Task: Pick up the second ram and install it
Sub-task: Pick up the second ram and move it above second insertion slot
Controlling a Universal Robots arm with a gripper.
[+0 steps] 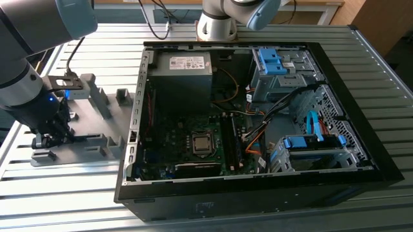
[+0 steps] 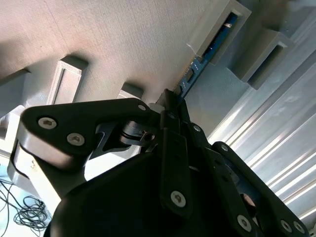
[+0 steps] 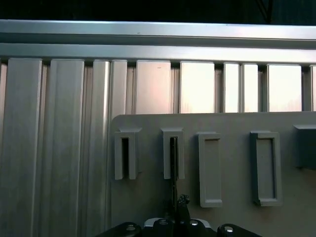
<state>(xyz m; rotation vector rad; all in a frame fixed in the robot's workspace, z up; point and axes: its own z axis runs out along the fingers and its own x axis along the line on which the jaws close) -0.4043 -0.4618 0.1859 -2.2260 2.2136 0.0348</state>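
the gripper (image 1: 49, 139) (image 2: 170, 101) (image 3: 177, 210) is down at a grey holder plate (image 1: 96, 145) (image 2: 123, 39) (image 3: 286, 217) on the exterior view's left. its fingers (image 2: 173, 148) are drawn together on the near end of the second ram (image 2: 207, 54) (image 3: 173, 153), clamped on the thin board from both sides. the ram stands on edge in the holder. in the second wrist view its blue-green strip runs from the fingertips up into a raised grey slot block (image 2: 222, 24). in the first wrist view it shows edge-on as a dark line, seated in one narrow slot of the row.

just beside that slot is a second narrow slot (image 3: 125, 155), and on the other side are two wider rectangular pockets (image 3: 211, 168) (image 3: 264, 168) with pale floors. the holder lies flat on a ribbed aluminium table (image 1: 65, 193) (image 2: 276, 128) (image 3: 64, 148).

well apart from the holder, towards the exterior view's right, an open black computer case (image 1: 258, 198) lies on its side on the same table. inside it are a grey power supply (image 1: 184, 65) at the far end, a motherboard with a silver processor in its socket (image 1: 202, 143), long narrow slots (image 1: 229, 137) just beside the socket, loose cables (image 1: 258, 130), and two drive cages with blue fittings (image 1: 310, 145) (image 1: 274, 60). the arm's pale blue and grey body (image 1: 26, 72) rises from the gripper out of the exterior view's upper left.
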